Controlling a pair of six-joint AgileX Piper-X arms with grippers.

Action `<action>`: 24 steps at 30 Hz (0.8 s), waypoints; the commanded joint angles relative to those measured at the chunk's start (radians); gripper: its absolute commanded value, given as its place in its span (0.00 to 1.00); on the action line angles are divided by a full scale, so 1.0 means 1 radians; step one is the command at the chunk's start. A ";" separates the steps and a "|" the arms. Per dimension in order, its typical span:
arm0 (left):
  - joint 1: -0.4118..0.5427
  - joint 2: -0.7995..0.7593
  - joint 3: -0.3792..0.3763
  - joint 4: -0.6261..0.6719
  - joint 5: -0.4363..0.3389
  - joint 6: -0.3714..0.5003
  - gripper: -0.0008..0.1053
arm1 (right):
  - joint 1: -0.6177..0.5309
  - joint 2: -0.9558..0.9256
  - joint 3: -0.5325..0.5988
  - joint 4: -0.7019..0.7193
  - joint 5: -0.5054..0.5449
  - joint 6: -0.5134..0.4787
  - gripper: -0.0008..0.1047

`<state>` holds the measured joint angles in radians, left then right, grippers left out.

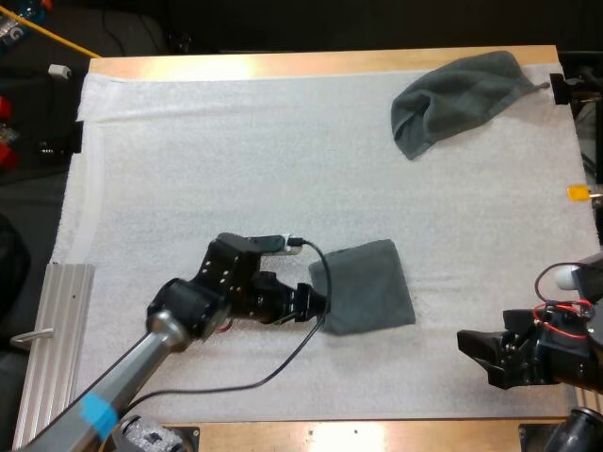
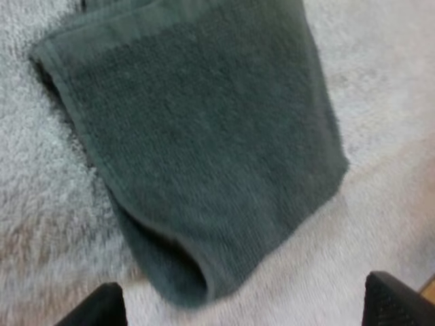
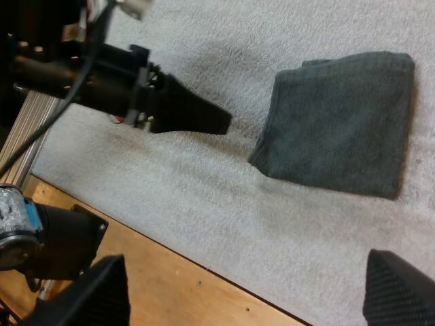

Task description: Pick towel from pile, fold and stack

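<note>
Fingertips (image 2: 102, 309) of my left claw (image 1: 318, 306) stand apart and clear of any object: the claw is released and holds nothing. Directly ahead of them lies the folded towel (image 2: 204, 136), dark grey-green, flat on the white mat (image 1: 236, 160). In the high view my left claw sits low at the left edge of this folded towel (image 1: 367, 287), near its closer corner. The right wrist view shows a narrow strip of mat between the claw tip and the cloth, so the two are just beside each other, not touching.

My right claw (image 1: 474, 356) is also released, its fingers (image 3: 102, 292) wide apart over the near edge of the table (image 1: 283, 64), well apart from the folded towel.

One crumpled towel (image 1: 462, 99) lies at the far right of the mat, well apart from the folded one and from both claws.
</note>
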<state>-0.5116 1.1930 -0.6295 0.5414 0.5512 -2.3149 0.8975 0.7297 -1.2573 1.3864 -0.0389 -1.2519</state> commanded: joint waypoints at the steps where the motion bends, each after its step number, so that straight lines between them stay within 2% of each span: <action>1: 0.000 0.023 -0.002 -0.048 -0.001 -0.012 0.65 | -0.002 0.000 -0.008 0.002 -0.003 0.012 0.65; 6: 0.000 0.142 -0.002 -0.167 -0.001 -0.045 0.65 | -0.002 0.000 -0.008 0.002 -0.003 0.043 0.65; 12: 0.000 0.268 -0.002 -0.180 -0.001 -0.045 0.65 | -0.002 0.000 -0.008 0.002 -0.003 0.042 0.65; 24: -0.003 0.315 -0.002 -0.233 0.000 -0.043 0.65 | -0.002 0.000 -0.008 0.002 -0.003 0.042 0.65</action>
<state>-0.5116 1.5050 -0.6295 0.3254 0.5550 -2.3555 0.8975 0.7297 -1.2573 1.3864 -0.0389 -1.2125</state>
